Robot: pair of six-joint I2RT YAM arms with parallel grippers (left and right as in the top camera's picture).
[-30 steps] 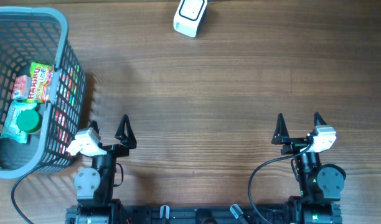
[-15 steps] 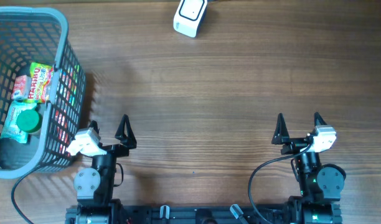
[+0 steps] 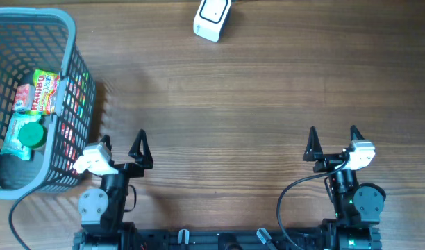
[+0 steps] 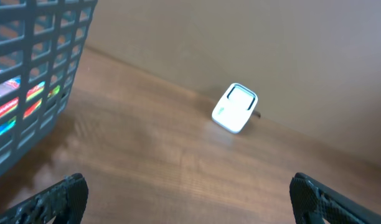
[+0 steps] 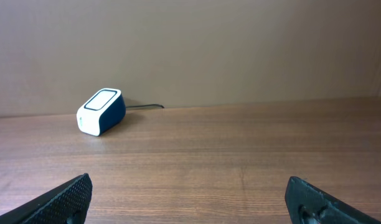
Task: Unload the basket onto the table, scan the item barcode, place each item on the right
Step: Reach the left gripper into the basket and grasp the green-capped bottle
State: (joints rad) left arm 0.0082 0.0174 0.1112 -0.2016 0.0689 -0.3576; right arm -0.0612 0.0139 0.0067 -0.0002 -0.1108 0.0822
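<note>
At the far left of the brown wooden tabletop (image 3: 240, 97) stands a grey plastic lattice basket (image 3: 72, 42). Inside it lie a red, yellow and green sweet packet (image 3: 39, 92) and, just nearer the robot and touching it, a pale green pouch with a round green cap (image 3: 28, 135). Both rest against the basket's right wall.

Just to the right of the basket's near corner, the left claw (image 3: 121, 144) is spread fully wide with nothing between its fingers.

Further right, at the far edge of the tabletop and well apart from both arms, sits a white and dark blue box-shaped scanner (image 3: 212, 17). A thin dark cable (image 5: 145, 106) runs from its back.

At the right, the right claw (image 3: 332, 135) also gapes fully wide and grips nothing.
</note>
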